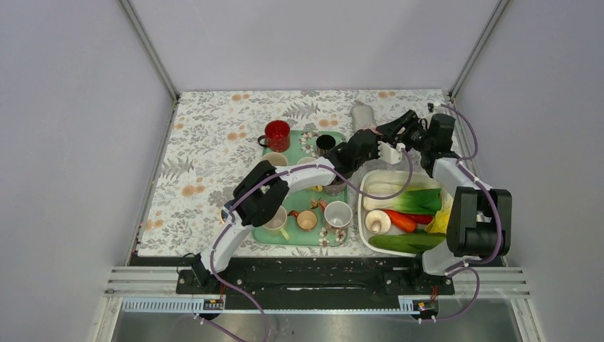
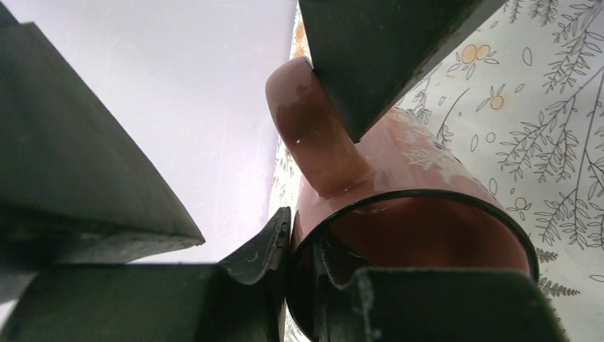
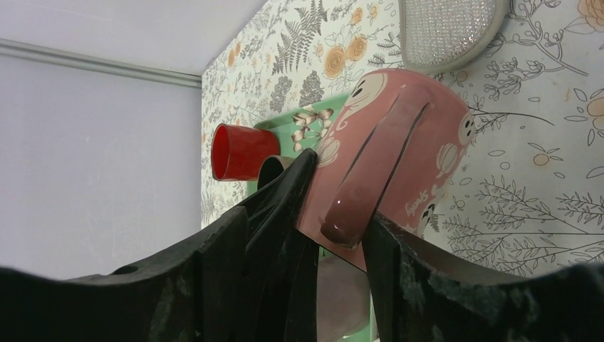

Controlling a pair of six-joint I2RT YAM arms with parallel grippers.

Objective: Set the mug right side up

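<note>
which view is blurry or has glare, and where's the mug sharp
Left wrist: the near fingers are dark, soft blurs filling the frame, while the mug is fairly sharp, with glare on its handle. Right wrist: the fingers are soft, the mug and its print clear. Top view: even light, no glare, but the mug is small and almost wholly hidden by the grippers.

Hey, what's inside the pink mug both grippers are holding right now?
In the left wrist view the pink mug shows a dark rim and bare brown inner wall, and one finger of the left gripper hooks over the rim. That finger hides the bottom.
</note>
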